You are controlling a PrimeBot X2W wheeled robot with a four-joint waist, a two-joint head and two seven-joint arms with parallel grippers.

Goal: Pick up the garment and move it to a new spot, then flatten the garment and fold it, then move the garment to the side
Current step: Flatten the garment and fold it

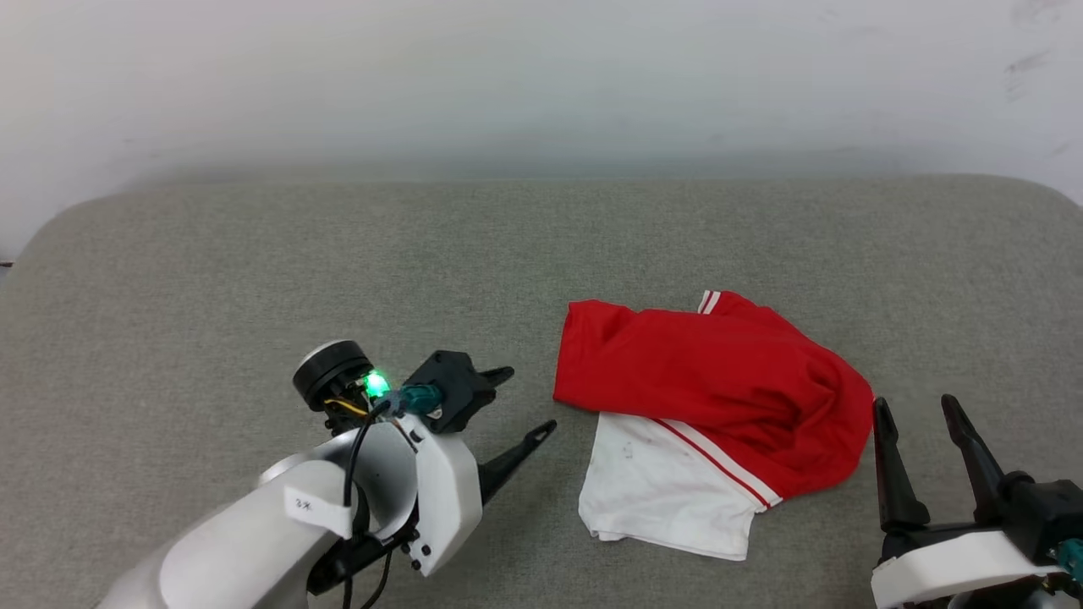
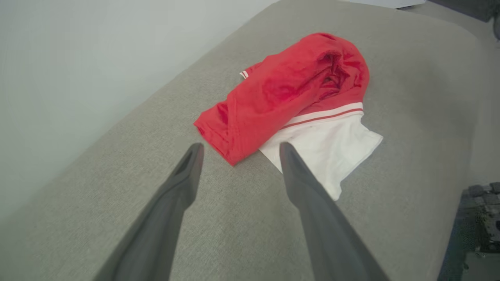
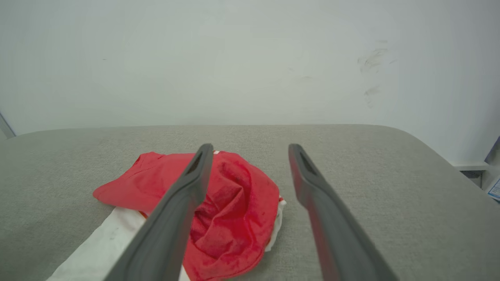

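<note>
We see the garment, a red jersey T-shirt, lying crumpled in a loose heap right of centre on the grey fabric surface. Its red body is bunched and folded over itself. A white sleeve end, bordered by red-and-white striped trim, spreads flat from under its near edge.

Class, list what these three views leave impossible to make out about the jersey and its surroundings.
Head view: the garment is bunched; its own folds hide neck and front.
Right wrist view: a finger of the right gripper covers part of the garment.
Left wrist view: a dark object, lower right, is blurred and cut by the edge.
</note>
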